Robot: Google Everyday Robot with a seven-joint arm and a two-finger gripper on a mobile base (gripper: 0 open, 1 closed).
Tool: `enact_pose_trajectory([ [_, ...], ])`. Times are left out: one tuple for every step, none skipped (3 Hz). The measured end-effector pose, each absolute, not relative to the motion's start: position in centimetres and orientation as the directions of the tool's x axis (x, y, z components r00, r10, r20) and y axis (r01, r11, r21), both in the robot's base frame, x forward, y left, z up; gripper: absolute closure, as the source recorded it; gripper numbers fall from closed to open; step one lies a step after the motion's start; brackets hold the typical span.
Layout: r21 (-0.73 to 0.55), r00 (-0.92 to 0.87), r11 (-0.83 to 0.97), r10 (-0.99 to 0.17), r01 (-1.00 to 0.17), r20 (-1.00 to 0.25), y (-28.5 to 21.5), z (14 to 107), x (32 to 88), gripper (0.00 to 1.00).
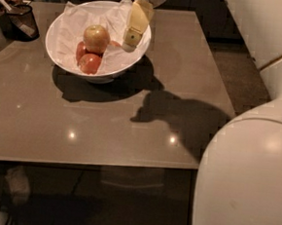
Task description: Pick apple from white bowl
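**Gripper hanging over the bowl's right side, apple lying apart from it**

A glossy grey-brown table (pixel 105 126) is filling most of the view and reflecting small spots of light. It is standing in a dim room, with dark floor (pixel 232 68) showing along its right edge. A white, rounded part of the robot's body (pixel 243 181) is crowding the lower right corner, and a dark shadow (pixel 184 118) is lying across the tabletop beside it. A dark mesh cup (pixel 22 22) is sitting at the table's far left corner.

The white bowl (pixel 51 44) is resting on the far left part of the table, lined with crumpled white paper (pixel 70 23). The apple (pixel 96 37) is sitting near the bowl's middle, on top of two smaller red apples (pixel 89 63). It is looking round, with no clear long axis, and which way its stem is pointing cannot be told.

The gripper (pixel 131 35) is reaching down from the far edge, tilted over the bowl's right side, just beside the apple but apart from it. Whether it is clenched or released cannot be told.
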State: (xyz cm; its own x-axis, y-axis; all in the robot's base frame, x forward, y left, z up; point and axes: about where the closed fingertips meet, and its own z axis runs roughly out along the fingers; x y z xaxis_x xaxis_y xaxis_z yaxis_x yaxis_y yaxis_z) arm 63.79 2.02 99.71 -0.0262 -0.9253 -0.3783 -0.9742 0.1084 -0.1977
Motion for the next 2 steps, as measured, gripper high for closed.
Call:
enact_pose_trajectory([
  [-0.210, -0.016, 0.109, -0.916, -0.972, -0.401, 2.3, 99.6, 64.2, 0.00],
  [-0.235, 0.011, 0.101, -0.902, -0.967, -0.431, 3.8, 99.9, 65.4, 0.00],
])
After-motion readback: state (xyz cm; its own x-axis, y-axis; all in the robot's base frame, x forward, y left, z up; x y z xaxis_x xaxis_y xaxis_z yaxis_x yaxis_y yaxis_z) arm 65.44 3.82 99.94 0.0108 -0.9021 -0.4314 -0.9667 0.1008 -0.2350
